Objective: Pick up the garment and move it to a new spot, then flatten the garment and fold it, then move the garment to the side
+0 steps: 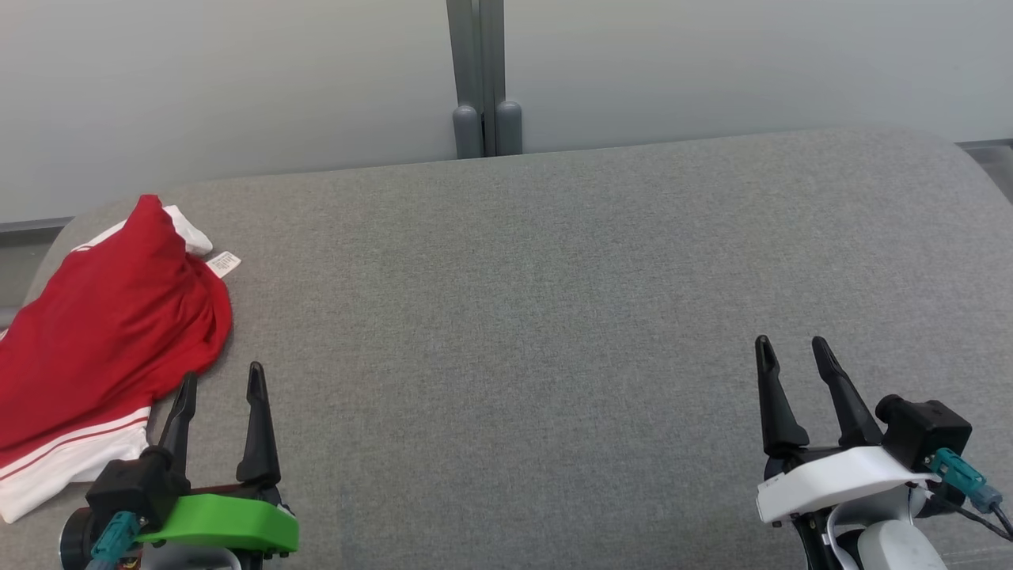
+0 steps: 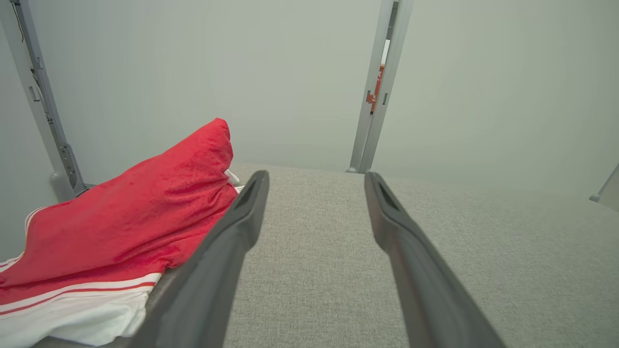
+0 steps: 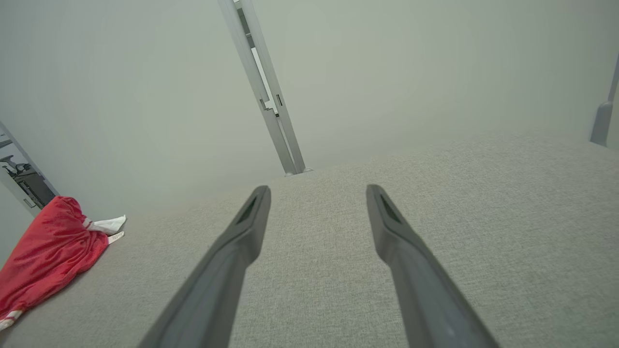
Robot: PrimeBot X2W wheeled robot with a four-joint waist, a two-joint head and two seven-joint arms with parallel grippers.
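Opening stage of the task, judged from the layout: no step appears done, and the pick-up, the move to a new spot, the flattening, the folding and the shift aside all remain. At far left the garment (image 1: 103, 332) lies bunched at the left end of the grey surface (image 1: 506, 317), partly over its rounded edge. It is a soft red knit, slightly dimpled in the left wrist view, with white bands and thin red stripes at one hem and a small white label (image 1: 223, 264) at its far end. It is likely to sag and drape when lifted. Just beside its near edge, the left gripper (image 1: 221, 374) hangs with its two long, dark, tapering fingers spread wide and holding nothing; whether the nearer finger touches the cloth cannot be told. The surface is a coarse woven fabric, padded in look. Behind its middle a grey metal post (image 1: 483, 79) divides the pale, smooth wall (image 1: 237, 95). At far right the right gripper (image 1: 791, 342), well apart from the garment, likewise stands fully spread and empty.
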